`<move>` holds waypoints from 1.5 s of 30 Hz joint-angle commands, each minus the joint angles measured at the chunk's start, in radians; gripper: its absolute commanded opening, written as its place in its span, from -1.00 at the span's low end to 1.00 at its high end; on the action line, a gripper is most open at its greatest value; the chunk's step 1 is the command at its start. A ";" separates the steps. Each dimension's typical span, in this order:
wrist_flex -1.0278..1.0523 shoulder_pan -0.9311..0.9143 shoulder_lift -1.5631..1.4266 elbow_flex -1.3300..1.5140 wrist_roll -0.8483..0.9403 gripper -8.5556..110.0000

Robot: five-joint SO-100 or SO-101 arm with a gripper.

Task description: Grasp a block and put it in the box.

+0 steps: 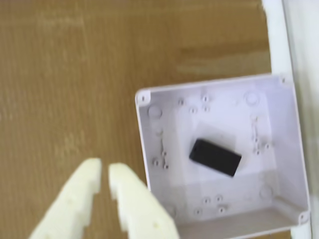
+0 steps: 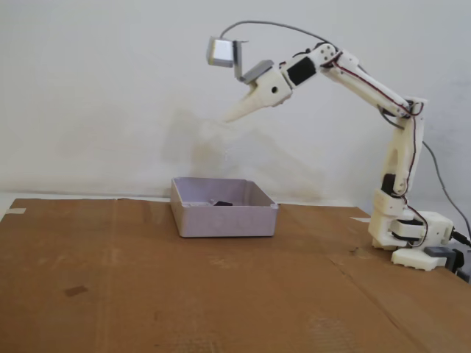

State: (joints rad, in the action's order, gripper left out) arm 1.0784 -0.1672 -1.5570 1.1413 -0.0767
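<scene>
The black block [image 1: 215, 157] lies flat on the floor of the pale lavender-grey box [image 1: 154, 149], near its centre and at a slight angle to the walls, touching none of them. The box stands on the brown cardboard surface [image 2: 147, 294]; in the fixed view the white arm [image 2: 368, 81] is raised well above it, with the gripper [image 2: 229, 118] pointing down and left. In the wrist view the gripper [image 1: 104, 172] holds nothing, its two cream fingers [image 1: 75, 199] nearly together with only a narrow gap between their tips.
</scene>
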 commanded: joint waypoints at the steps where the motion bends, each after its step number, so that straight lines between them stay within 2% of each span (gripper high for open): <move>1: -0.015 0.018 -0.227 0.072 -0.005 -0.86; 31: -0.017 0.018 -0.966 0.974 -0.005 -0.85; 45: -0.017 0.018 -1.310 1.279 -0.005 -0.85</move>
State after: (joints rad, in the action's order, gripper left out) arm 1.0784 -0.1549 -2.7750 2.4237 -0.0767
